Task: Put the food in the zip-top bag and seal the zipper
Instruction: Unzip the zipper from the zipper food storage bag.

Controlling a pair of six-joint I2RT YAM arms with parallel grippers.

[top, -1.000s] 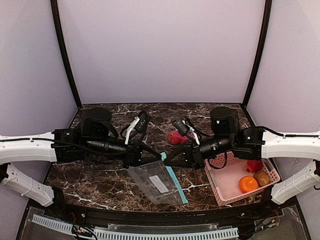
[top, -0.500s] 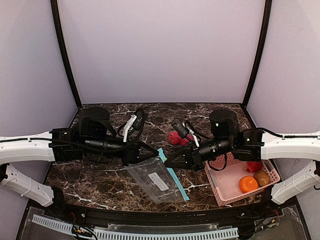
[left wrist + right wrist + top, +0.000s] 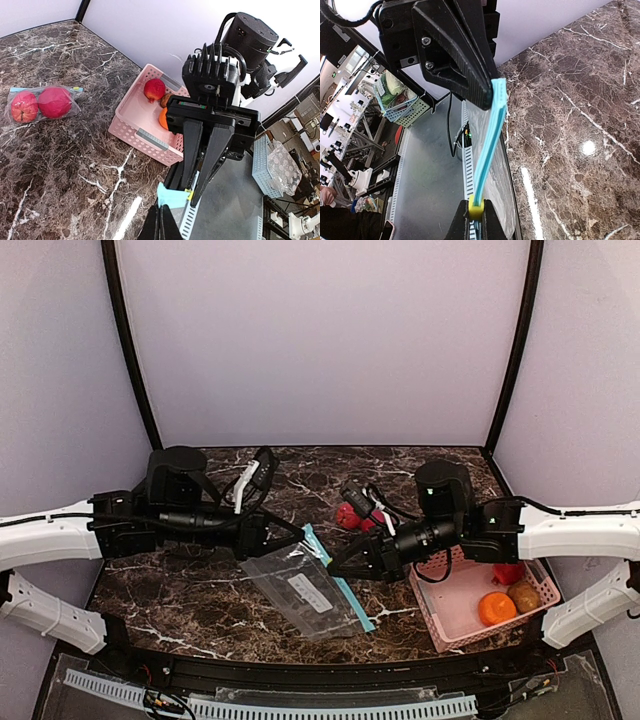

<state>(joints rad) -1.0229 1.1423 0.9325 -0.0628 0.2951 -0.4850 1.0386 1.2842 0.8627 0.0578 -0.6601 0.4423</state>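
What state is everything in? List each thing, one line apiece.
zip-top bag: looks empty, pinched at its blue zipper edge.
left gripper: shut on zip-top bag.
right gripper: shut on zip-top bag.
pink basket: holds loose fruit.
second bag: lying flat, two red fruits inside.

A dark brown marble-patterned desk [image 3: 200, 610], veined in white, sits enclosed by pale lilac walls [image 3: 320, 340] joined at black corner posts [image 3: 130, 350]. Overhead light leaves a bright glint [image 3: 588, 147] on its polished top; past the near edge, a basket [image 3: 402, 102] sits among cluttered workshop racks.

Red fruits [image 3: 347, 517] half behind the right arm [image 3: 560, 530]; print on the zip-top bag's [image 3: 275, 575] label [image 3: 305, 592] illegibly small.
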